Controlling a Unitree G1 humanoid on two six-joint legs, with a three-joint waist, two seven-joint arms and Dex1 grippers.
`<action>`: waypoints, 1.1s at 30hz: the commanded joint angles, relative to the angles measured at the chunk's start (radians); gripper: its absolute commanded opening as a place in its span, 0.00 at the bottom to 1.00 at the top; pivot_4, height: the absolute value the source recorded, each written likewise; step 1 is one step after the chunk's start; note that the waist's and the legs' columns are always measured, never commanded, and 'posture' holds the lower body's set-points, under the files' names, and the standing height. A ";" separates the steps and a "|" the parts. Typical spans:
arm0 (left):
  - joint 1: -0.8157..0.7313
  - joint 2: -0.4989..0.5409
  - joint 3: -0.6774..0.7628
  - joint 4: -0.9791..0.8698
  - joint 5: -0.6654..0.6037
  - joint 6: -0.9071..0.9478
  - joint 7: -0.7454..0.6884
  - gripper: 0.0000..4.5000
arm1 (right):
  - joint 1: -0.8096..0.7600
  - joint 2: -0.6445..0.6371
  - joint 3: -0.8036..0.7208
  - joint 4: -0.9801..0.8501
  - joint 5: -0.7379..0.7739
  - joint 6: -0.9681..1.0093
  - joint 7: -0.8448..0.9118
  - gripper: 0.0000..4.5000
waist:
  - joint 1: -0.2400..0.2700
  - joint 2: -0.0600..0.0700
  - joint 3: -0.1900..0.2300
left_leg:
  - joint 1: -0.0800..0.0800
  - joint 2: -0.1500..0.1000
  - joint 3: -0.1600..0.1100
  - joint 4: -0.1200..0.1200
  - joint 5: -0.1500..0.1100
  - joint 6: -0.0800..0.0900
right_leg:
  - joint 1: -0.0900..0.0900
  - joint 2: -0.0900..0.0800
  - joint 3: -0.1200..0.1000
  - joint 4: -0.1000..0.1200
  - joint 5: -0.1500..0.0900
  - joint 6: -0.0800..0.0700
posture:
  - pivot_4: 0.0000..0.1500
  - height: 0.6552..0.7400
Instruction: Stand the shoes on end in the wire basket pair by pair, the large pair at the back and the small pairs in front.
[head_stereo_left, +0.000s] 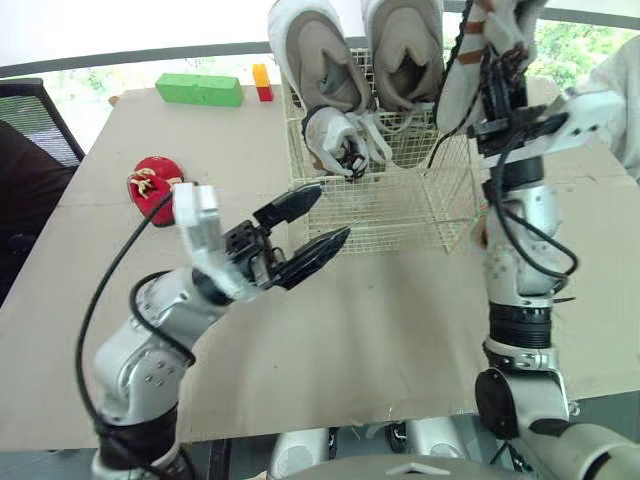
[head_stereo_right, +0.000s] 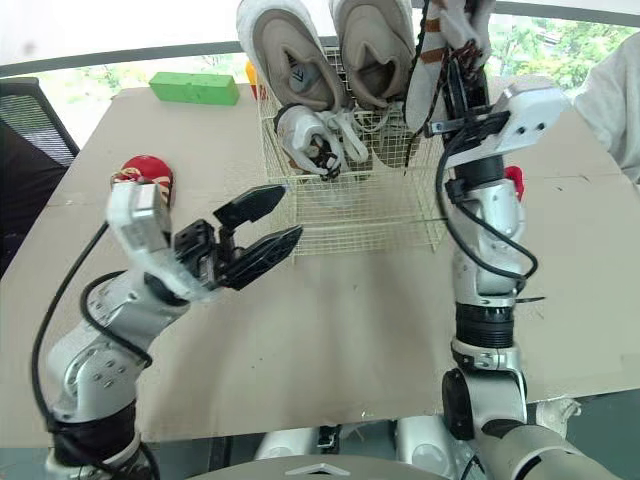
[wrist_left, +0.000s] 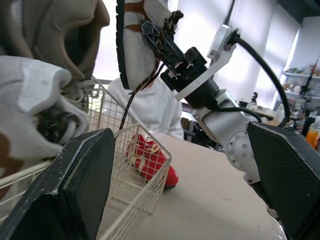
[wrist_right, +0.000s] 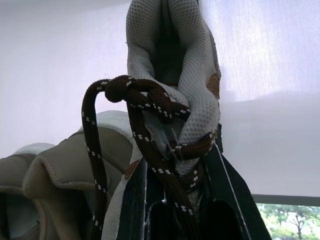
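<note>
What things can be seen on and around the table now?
wire basket: one, white, far middle of table
large shoes: two, beige, on end at basket's back
small shoe: one, white, basket's front left
laced shoe: one, white, brown laces, above basket
left red shoe: one, left of basket
right red shoe: one, right of basket
green block: one, table's far left
small blocks: two, yellow, red, near basket's back
table: one, brown
chair: one, black, left
person: one, white sleeve, far right
left gripper: open, empty, before basket
right gripper: shut on laced shoe
</note>
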 joint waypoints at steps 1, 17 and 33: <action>0.038 0.031 0.042 -0.052 -0.033 -0.014 0.013 1.00 | 0.002 0.033 0.048 0.134 -0.066 -0.191 0.010 0.00 | -0.003 -0.001 0.000 | 0.001 0.000 0.000 0.000 0.000 0.000 | 0.001 0.000 0.000 0.000 0.000 0.000 | 1.00 1.00; 0.185 0.062 0.137 0.104 0.071 -0.175 -0.055 1.00 | 0.161 -0.020 0.170 0.321 -0.090 -0.357 0.120 0.69 | -0.024 -0.003 -0.002 | 0.018 0.001 0.000 -0.004 -0.003 0.004 | 0.017 0.001 0.001 -0.002 -0.003 -0.005 | 1.00 1.00; 0.046 0.029 0.279 0.433 0.332 -0.203 0.428 1.00 | 0.491 -0.576 0.045 -0.477 0.445 0.380 0.449 0.99 | 0.005 -0.004 -0.001 | 0.014 0.001 -0.004 -0.006 -0.003 0.005 | 0.016 -0.002 -0.006 -0.007 -0.003 -0.004 | 1.00 1.00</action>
